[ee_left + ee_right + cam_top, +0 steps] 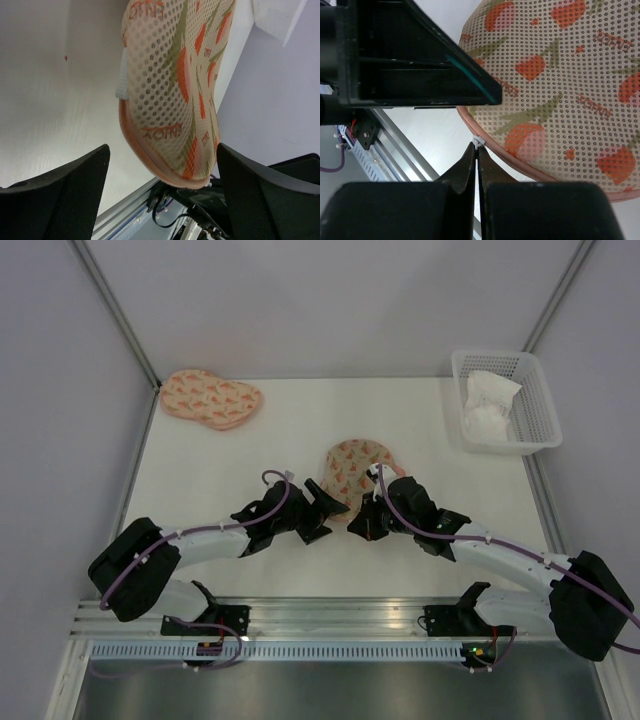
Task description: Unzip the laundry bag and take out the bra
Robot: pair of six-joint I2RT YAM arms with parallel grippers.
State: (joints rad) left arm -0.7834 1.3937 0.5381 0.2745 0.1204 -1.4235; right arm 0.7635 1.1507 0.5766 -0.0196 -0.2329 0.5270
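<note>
The peach, leaf-printed padded mesh laundry bag (355, 465) lies at centre frame in the top view. The right gripper (477, 150) is clenched on its small pale zipper pull (477, 142) — the left gripper (162, 150), jaws spread wide, sits either side of the bag's end.

White table (200, 475) — pale lilac walls (330, 300)

Centre: laundry bag (355, 462), left gripper (335, 498) and right gripper (356, 525) crowd together.
Upper left: 2nd pouch (210, 398) blocks the corner.
Upper right: basket (537, 405) blocks.
Open: table (330, 410) between pouch and basket, also left of the bag.
</note>
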